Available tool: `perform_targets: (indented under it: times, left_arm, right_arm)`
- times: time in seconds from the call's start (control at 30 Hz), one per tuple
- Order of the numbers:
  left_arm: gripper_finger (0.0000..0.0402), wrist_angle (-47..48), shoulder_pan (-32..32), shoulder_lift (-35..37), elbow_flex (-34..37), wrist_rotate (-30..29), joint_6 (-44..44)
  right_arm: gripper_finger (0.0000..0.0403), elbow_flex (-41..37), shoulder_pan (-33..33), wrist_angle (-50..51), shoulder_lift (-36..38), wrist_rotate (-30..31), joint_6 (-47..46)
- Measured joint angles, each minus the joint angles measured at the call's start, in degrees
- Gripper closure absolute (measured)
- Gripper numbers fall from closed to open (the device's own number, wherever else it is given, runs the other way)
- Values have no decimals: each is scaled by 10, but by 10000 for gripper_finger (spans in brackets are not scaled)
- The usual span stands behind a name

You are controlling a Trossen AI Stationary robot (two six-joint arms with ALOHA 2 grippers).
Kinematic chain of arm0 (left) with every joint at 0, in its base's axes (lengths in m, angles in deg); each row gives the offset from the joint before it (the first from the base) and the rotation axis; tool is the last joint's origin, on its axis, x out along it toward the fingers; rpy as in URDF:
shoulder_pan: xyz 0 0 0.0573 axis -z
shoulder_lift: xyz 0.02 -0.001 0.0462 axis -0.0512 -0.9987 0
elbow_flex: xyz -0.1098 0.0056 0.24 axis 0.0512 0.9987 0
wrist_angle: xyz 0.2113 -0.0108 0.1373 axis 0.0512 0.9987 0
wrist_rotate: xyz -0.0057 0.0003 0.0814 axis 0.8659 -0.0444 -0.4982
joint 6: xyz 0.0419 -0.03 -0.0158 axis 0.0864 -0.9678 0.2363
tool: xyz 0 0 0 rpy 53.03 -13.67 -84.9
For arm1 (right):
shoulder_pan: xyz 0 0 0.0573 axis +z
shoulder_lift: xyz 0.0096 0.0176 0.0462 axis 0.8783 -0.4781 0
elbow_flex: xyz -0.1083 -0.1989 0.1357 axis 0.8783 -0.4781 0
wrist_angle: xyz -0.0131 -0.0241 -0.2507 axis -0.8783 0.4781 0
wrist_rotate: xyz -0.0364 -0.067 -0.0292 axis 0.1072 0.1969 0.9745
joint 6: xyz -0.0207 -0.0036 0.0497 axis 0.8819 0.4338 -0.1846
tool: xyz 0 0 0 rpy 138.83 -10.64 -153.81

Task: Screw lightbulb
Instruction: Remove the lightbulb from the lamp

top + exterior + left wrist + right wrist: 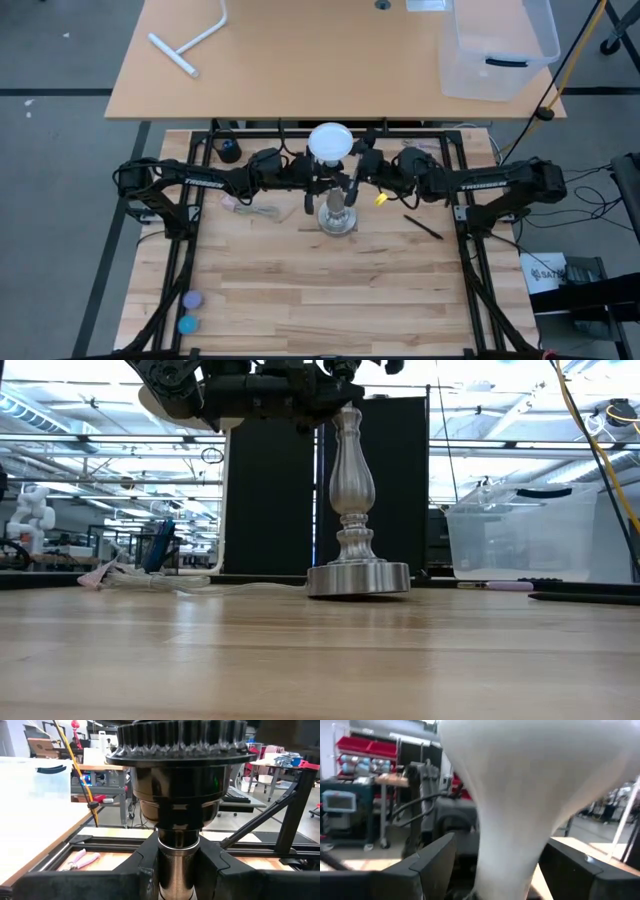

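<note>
A silvery turned lamp post [337,218] stands upright on its round base in the middle of the wooden table; it also shows in the low view [352,490]. Its black ribbed socket [180,780] is on top. My left gripper [322,188] comes from the left and is shut on the post just below the socket. My right gripper [354,162] comes from the right and is part open around the white lightbulb [329,142]. The bulb sits in the socket, globe on top. Its screw base is hidden. My left gripper pinches the post's silvery neck [175,865] right under the black socket, one finger [142,875] on each side. It comes level from the table's left. The post stays upright on its base. My right gripper has the bulb's tapering neck [505,855] between its two part-open fingers [432,862], level from the table's right. The bulb is in the socket and upright, globe up.
A black pen [423,227] lies right of the lamp, a pale cord with a pink thing [245,208] left of it. Two small round blue and purple things [188,310] lie at the near left. A clear bin [495,45] and a white T-pipe [190,40] are on the far table.
</note>
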Motion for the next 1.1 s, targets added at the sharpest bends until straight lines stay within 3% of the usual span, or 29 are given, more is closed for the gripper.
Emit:
perform_targets:
  times: [0.2,0.43,0.87,1.1]
  left_arm:
    - [329,1,1,0,0,0,0]
    - [329,1,0,0,0,8,3]
    - [329,1,-2,0,0,108,22]
    - [329,1,-5,0,0,143,25]
  right_arm:
    - [156,0,-2,-52,-7,6,22]
    - [236,0,-10,-41,-2,-8,16]
    - [242,-1,-66,-36,-1,-207,-48]
    - [243,0,-77,-39,-2,-266,-51]
